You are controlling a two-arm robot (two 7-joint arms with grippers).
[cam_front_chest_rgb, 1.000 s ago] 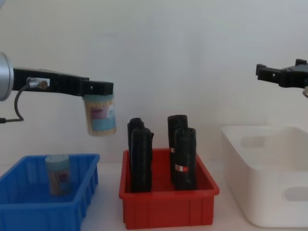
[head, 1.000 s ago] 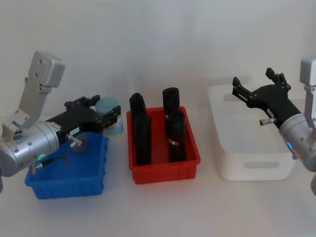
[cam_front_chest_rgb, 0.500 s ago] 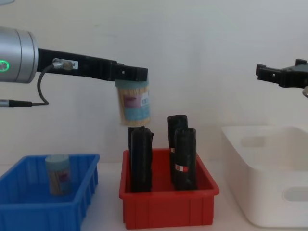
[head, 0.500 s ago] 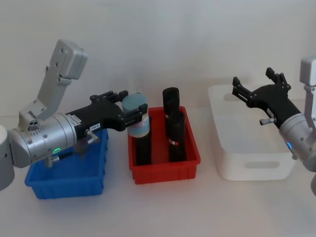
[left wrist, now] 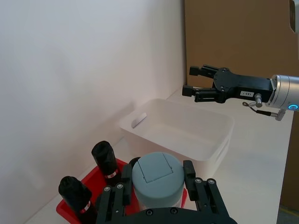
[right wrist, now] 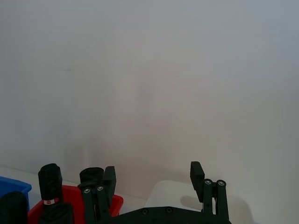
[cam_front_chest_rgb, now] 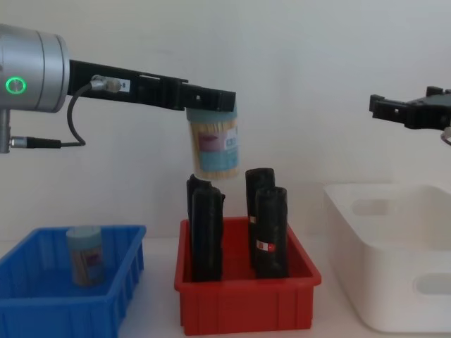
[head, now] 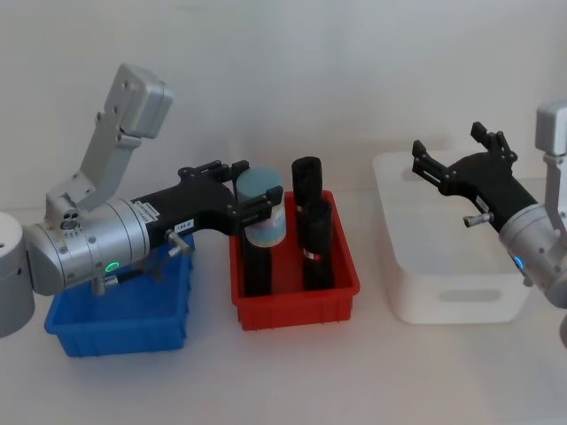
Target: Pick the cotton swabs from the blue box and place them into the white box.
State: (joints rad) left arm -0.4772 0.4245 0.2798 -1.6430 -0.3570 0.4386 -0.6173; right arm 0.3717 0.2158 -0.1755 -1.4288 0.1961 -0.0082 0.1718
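White wall and a pale bench [head: 292, 381] make up the setting. One tub of cotton swabs [cam_front_chest_rgb: 213, 148], clear with a pale blue lid and tan sticks showing inside, hangs in the air above the red bin [cam_front_chest_rgb: 246, 306]. It is over the left-hand black rolls [cam_front_chest_rgb: 204, 232] and clear of their tops. The tub is close to upright, gripped around its top by the left gripper [head: 254, 188], whose jaws are closed on its sides as the arm reaches in level from the robot's left. A second tub [cam_front_chest_rgb: 86, 255] stands upright in the blue box [cam_front_chest_rgb: 42, 303], which sits on the bench just left of the red bin. The black rolls stand upright in that red bin, which lies between the blue box and the white box [cam_front_chest_rgb: 394, 282]. The white box sits to the right, a little apart from the red bin. Above its far left part hovers the right gripper [head: 447, 142], its jaws spread wide and holding nothing.
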